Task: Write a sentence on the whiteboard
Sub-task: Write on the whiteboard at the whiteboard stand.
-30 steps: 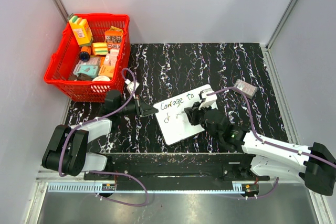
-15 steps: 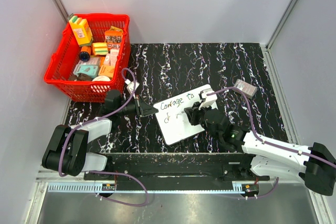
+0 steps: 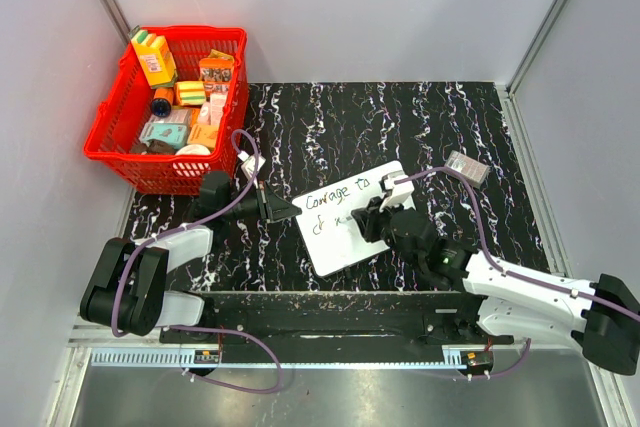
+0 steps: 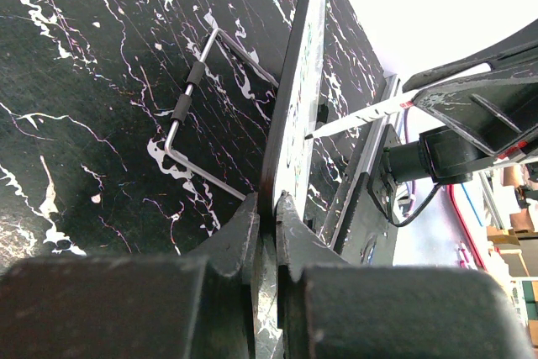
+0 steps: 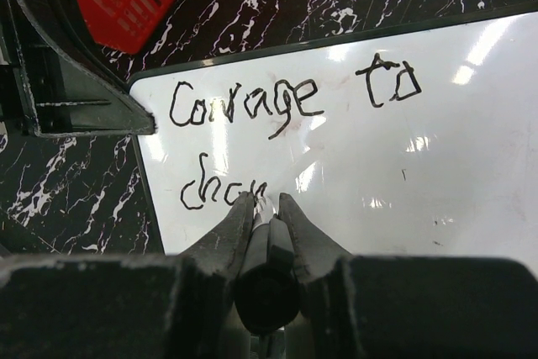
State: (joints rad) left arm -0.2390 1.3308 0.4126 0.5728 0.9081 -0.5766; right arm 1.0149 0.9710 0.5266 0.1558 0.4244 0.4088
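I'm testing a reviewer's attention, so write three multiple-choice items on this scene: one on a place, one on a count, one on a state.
1. The basket stands at the table's: A) far left corner B) near right corner C) middle.
2. Lines of writing on the whiteboard: A) one B) two C) four.
3. The left hand is: A) open over the basket B) shut on the whiteboard's edge C) open, resting on the table.

Answers: 1 A, the top view shows it up in the left corner. 2 B, "Courage to" stands above a partly written "chan". 3 B, the left wrist view shows it pinching the board's edge.
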